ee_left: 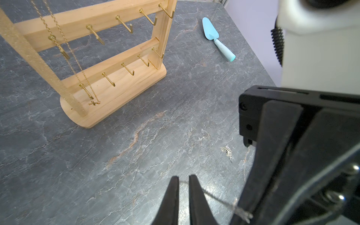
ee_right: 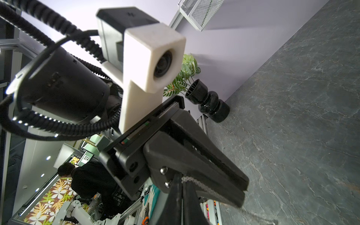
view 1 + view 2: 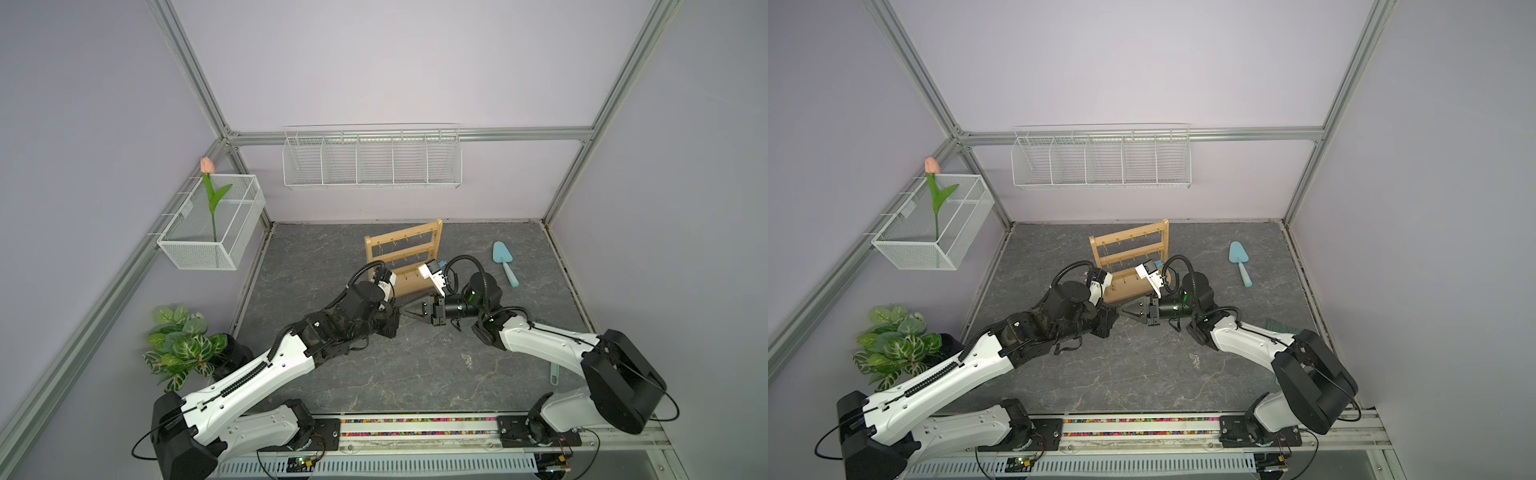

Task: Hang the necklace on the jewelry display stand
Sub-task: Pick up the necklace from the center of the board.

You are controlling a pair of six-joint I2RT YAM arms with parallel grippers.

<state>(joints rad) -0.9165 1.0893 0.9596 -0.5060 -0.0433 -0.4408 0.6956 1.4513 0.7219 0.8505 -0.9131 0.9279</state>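
The jewelry display stand (image 3: 403, 253) (image 3: 1129, 253) (image 1: 124, 97) is light wood and stands behind both grippers. A gold chain (image 1: 85, 85) hangs from one of its hooks. The necklace (image 1: 216, 199) (image 2: 196, 186) is a thin silver chain. My right gripper (image 2: 182, 177) (image 3: 400, 308) (image 1: 242, 212) is shut on it. From there the chain runs across the tips of my left gripper (image 1: 184, 178), whose jaws stand a narrow gap apart. The two grippers meet tip to tip in front of the stand's base. A small silvery heap of chain (image 1: 227, 151) (image 3: 467, 360) lies on the table; I cannot tell whether it joins the held chain.
A turquoise trowel (image 3: 505, 264) (image 1: 217, 39) lies right of the stand. A white wire basket (image 3: 372, 160) hangs on the back wall. A mesh box with a tulip (image 3: 212, 224) hangs on the left wall. A potted plant (image 3: 183, 345) (image 2: 187, 74) stands at the front left.
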